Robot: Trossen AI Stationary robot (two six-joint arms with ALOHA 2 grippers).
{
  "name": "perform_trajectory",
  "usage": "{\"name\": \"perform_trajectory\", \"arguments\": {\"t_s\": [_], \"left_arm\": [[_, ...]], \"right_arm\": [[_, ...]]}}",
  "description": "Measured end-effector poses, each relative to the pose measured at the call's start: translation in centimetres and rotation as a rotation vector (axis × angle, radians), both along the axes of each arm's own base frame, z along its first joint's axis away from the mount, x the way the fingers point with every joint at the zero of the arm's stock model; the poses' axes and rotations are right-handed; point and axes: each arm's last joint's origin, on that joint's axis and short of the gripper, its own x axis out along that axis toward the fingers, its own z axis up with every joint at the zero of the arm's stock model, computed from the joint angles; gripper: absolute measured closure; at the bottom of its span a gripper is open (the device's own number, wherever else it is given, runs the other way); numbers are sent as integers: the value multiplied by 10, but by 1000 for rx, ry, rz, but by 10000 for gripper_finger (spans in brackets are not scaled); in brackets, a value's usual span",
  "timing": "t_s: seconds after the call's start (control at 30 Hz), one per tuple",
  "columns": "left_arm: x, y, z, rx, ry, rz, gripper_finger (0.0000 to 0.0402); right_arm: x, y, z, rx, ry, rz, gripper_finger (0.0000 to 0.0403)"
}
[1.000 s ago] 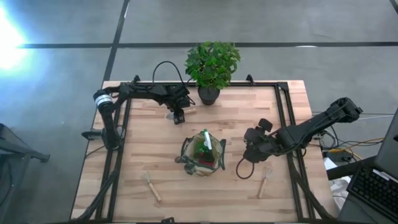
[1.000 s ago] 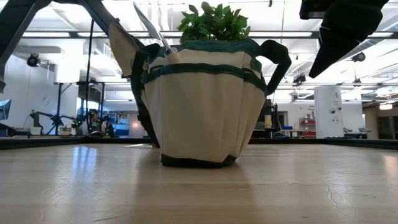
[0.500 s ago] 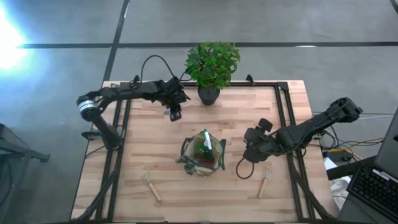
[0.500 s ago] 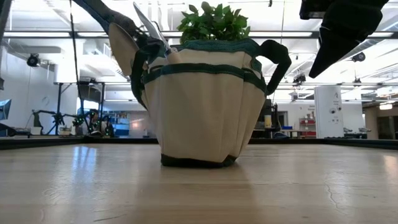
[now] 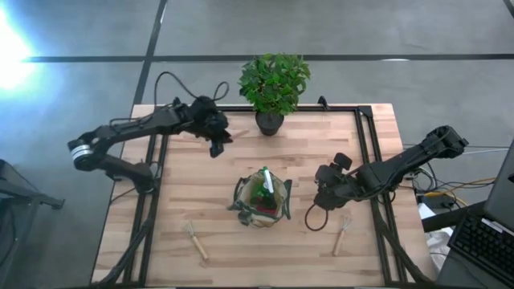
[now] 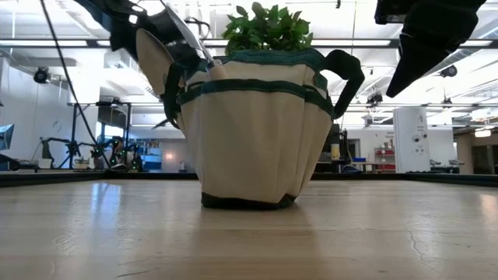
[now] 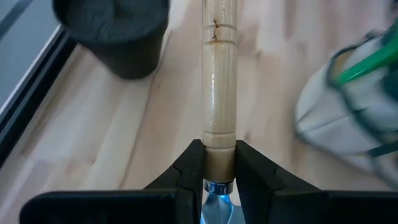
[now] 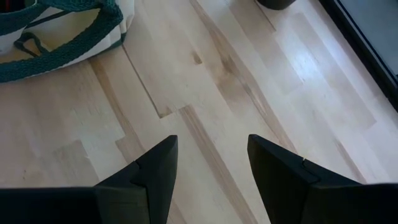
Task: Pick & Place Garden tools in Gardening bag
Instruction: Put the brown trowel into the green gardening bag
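Observation:
The khaki gardening bag [image 5: 263, 201] stands on its base mid-table, also in the low view [image 6: 253, 132]. A green spray bottle [image 5: 266, 181] and a silver tool head [image 6: 187, 31] stick out of it. My left gripper [image 5: 217, 136] is near the table's far left, shut on a wooden-handled tool [image 7: 219, 74]. My right gripper [image 8: 211, 155] hovers open and empty just right of the bag [image 5: 323, 197]. Two wooden-handled tools lie flat on the table: one near left [image 5: 195, 239] and a fork near right [image 5: 341, 233]. My left gripper pinches the wooden handle at its end beside the metal neck [image 7: 219, 140] between its two fingers [image 7: 189, 165]. The handle runs on forward in line with the fingers, toward the table's right. The metal head lies back between the fingers, mostly hidden.
A leafy plant in a dark pot [image 5: 270, 120] stands at the far edge, close to my left gripper; the pot also shows in the left wrist view [image 7: 115, 34]. Bare wood lies between the bag and the near edge [image 5: 265, 249].
My left gripper has lifted the wooden-handled tool, and its arm has swung out past the table's left edge. My right gripper and the bag have kept still.

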Motion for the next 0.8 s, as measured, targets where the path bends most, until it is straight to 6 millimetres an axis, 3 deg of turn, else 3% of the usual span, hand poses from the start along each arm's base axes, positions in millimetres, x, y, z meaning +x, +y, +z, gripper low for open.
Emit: {"name": "perform_trajectory", "arguments": {"t_s": [0.4,0.8], "left_arm": [[-13,-36,12,-67,-384,-146,334],[-7,-77,12,-89,-783,-319,334]], "right_arm": [[3,1,1,5,-35,-2,216],[5,1,2,-11,-66,-3,216]]}}
